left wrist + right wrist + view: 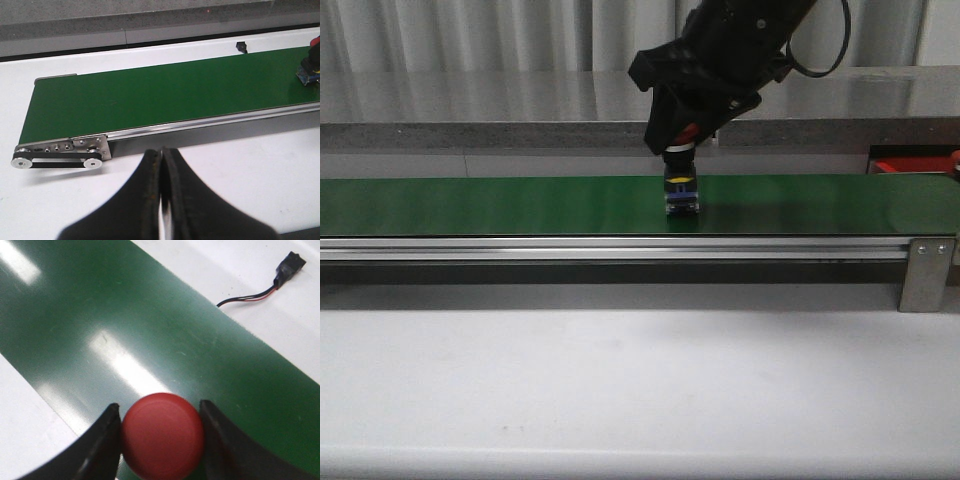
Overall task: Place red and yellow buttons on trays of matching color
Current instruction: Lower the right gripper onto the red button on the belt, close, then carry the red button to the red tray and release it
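Currently my right gripper clamps the red button by its cap, over the belt. I judge it light, rigid, smooth-domed; side grip holds best. Left gripper is closed, empty.

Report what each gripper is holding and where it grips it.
The right gripper is closed on the red button, fingers against opposite sides of its round cap. The left gripper is shut, holding nothing.

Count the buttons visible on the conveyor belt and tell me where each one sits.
1. A red button stands mid-belt on the green conveyor belt, between the fingers of the right pincer. No other button shows; the arm could hide something behind it.
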Controlling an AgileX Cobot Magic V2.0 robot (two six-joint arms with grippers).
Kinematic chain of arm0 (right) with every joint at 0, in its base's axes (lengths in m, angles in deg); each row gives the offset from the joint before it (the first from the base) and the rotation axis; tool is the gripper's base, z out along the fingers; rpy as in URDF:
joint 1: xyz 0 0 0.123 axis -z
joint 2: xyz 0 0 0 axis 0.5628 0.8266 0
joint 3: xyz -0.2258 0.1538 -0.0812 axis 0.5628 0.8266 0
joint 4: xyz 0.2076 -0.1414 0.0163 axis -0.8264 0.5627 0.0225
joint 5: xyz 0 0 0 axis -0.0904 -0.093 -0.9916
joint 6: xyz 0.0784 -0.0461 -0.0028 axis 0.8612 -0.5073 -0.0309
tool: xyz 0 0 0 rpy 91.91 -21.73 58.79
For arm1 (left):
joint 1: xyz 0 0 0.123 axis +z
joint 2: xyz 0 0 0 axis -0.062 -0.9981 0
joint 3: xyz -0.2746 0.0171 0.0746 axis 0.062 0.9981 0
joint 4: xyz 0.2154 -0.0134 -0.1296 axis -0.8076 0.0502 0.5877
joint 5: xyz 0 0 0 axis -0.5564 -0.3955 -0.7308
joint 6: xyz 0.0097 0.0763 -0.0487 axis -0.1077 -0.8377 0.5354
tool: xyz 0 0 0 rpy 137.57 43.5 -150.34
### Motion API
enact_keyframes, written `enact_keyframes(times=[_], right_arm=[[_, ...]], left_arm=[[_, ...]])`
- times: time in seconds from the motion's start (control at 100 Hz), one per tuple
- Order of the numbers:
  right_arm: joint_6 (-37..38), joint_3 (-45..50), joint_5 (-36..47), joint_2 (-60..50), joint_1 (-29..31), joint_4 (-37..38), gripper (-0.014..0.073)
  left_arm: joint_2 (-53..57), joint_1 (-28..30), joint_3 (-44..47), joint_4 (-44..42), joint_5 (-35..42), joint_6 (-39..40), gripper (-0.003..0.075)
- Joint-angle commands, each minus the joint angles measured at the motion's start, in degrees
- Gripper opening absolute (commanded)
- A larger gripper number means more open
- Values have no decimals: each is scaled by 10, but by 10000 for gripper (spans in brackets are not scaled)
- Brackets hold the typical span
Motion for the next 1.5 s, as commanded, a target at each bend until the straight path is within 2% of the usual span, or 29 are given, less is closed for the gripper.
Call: enact_keyframes(times=[0.0, 0.13, 0.32, 0.72, 1.07, 1.24, 1.38, 1.49], right_arm=[[-3, -19, 37, -58, 5, -11, 153], [1, -18, 35, -91, 24, -11, 153], [4, 2, 19, -132, 84, -11, 153], [5, 66, 23, -169, 287, -16, 153], [5, 97, 73, -169, 439, -79, 153], [5, 119, 126, -162, 469, -96, 153], [5, 119, 161, -143, 470, -101, 153], [5, 119, 181, -123, 470, -133, 153]], left_arm=[[-2, -3, -15, 9, 38, 2, -20], [-2, -3, -15, 9, 38, 2, -20], [-2, -3, -15, 9, 38, 2, -20], [-2, -3, -15, 9, 38, 2, -20], [-2, -3, -15, 9, 38, 2, -20], [-2, -3, -15, 9, 38, 2, -20], [-2, -3, -15, 9, 38, 2, -20], [-2, -3, -15, 9, 38, 2, -20]])
